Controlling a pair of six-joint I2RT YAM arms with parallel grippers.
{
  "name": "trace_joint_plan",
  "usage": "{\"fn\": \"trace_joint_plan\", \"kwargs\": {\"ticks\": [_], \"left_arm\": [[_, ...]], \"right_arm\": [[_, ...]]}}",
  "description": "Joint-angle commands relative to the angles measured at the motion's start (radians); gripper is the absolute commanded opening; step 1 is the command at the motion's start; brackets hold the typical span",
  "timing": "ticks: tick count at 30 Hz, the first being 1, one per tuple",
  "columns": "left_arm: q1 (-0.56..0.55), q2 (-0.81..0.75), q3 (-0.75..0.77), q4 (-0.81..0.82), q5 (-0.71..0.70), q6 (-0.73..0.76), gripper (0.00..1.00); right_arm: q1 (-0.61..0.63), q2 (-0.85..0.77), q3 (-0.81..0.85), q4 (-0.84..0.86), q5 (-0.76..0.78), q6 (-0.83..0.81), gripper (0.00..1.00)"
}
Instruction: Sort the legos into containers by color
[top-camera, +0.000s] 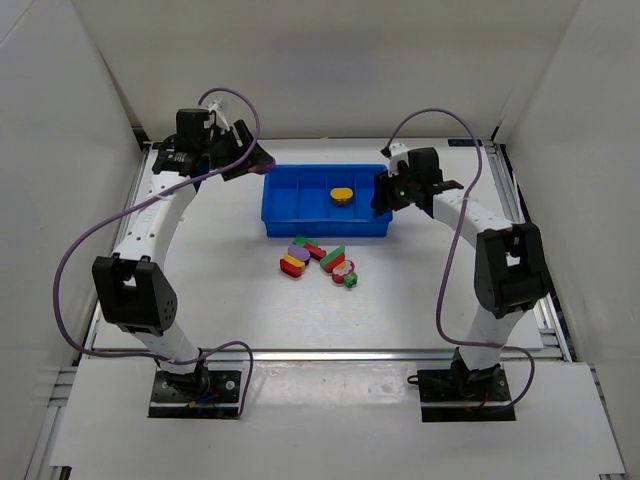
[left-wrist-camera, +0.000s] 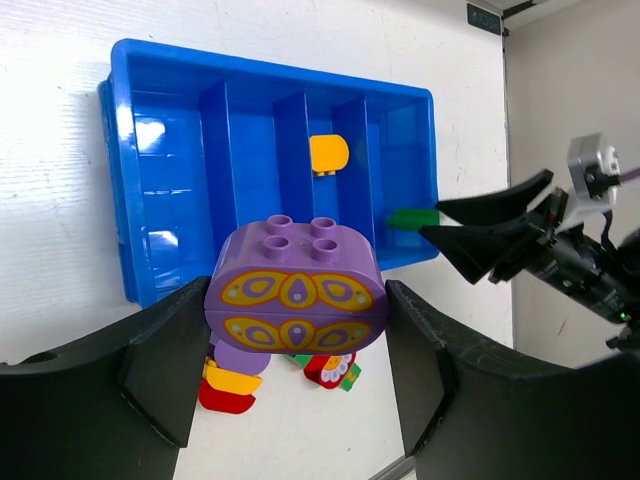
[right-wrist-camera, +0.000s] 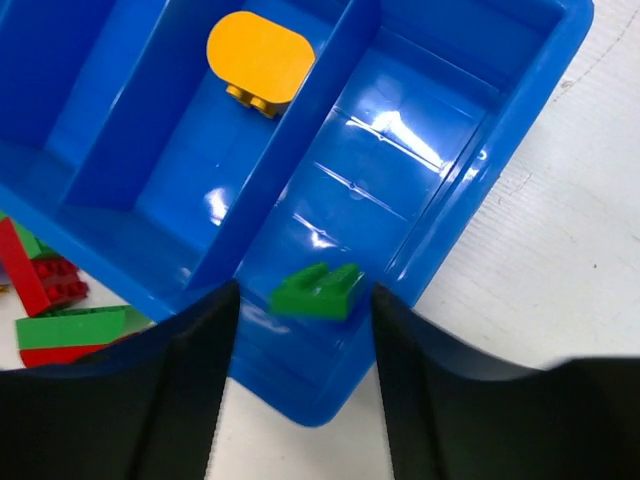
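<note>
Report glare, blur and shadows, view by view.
Top external: even, soft light, sharp throughout, little shadow. Left wrist: white glare patches on the blue tray floor; purple piece crisp. Right wrist: glare streaks in the tray's end compartment; green piece blurred.

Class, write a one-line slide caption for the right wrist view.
Open right gripper over the blue tray's end compartment, green lego between its fingers; yellow lego in the next compartment.
</note>
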Motion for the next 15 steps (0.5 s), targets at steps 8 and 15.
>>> {"fn": "trace_joint_plan", "kwargs": {"ticks": [8, 15], "left_arm": [[-0.031, -0.072, -0.028, 0.008, 0.089, 0.087, 0.1], [-0.095, -0.116, -0.086, 0.011, 0.258, 0.357, 0.1]], "right_arm": [[-0.008, 0.035, 0.084, 0.057, -0.022, -0.032, 0.73], [-0.047, -0.012, 0.214, -0.078, -0.174, 0.02, 0.75]]}}
